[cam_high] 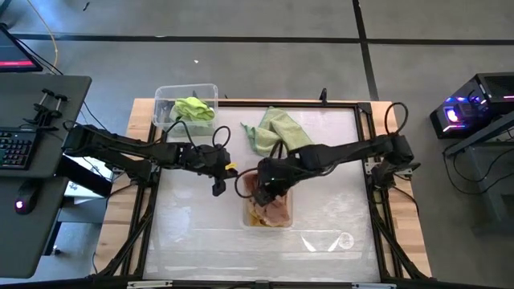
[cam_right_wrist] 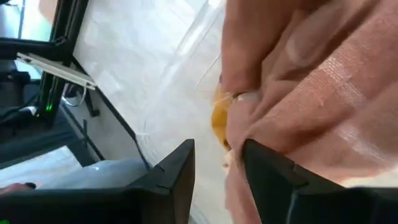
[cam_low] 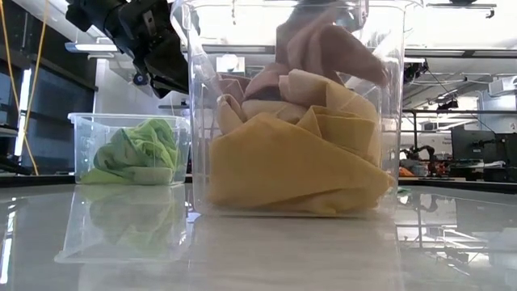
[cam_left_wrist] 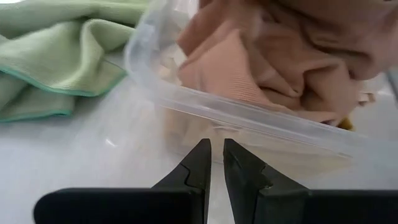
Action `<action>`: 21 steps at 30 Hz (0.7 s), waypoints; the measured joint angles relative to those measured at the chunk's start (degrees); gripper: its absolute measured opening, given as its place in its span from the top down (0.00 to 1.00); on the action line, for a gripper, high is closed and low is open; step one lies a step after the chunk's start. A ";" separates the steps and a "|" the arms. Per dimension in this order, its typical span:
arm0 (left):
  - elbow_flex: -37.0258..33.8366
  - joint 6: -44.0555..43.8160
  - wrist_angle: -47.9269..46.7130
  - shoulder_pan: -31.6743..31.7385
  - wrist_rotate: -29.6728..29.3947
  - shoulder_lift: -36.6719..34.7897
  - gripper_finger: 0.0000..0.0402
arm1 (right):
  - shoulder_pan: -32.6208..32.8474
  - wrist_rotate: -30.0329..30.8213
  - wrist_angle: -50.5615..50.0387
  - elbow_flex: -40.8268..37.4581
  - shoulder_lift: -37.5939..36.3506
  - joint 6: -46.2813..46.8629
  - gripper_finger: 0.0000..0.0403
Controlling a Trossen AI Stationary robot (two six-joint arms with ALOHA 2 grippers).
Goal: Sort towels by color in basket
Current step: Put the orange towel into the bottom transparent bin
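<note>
A clear bin (cam_high: 289,213) near the table's middle holds mustard yellow towels (cam_low: 291,170) with a salmon pink towel (cam_low: 323,44) heaped on top, rising to the bin's rim. My right gripper (cam_high: 269,186) reaches down into this bin, open (cam_right_wrist: 217,163), right at the pink towel (cam_right_wrist: 323,93). My left gripper (cam_high: 218,188) hovers shut (cam_left_wrist: 216,155) just left of the bin's wall (cam_left_wrist: 205,102), touching nothing. A lime green towel (cam_high: 193,108) lies in a second clear bin (cam_high: 165,95) at the far left. Sage green towels (cam_high: 277,128) lie rumpled on the table beyond the middle bin. My right gripper comes at the pink towel slanting down from the table's right. A fold of the towel (cam_right_wrist: 236,143) lies against the inner side of one finger (cam_right_wrist: 267,174), with a free gap to the other finger. The towel rests on the heap in the bin.
The sage towels (cam_left_wrist: 56,56) lie close behind the middle bin, beside my right arm (cam_high: 345,151). Bare white table top (cam_high: 201,241) stretches toward the near edge. The table frame's dark rails (cam_high: 369,144) run along the sides. A desk with a keyboard (cam_high: 16,148) stands off to the left.
</note>
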 joint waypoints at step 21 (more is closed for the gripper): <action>0.09 -1.85 -0.99 0.28 3.58 -12.82 0.92 | 0.18 18.65 3.44 -5.03 4.44 4.97 0.97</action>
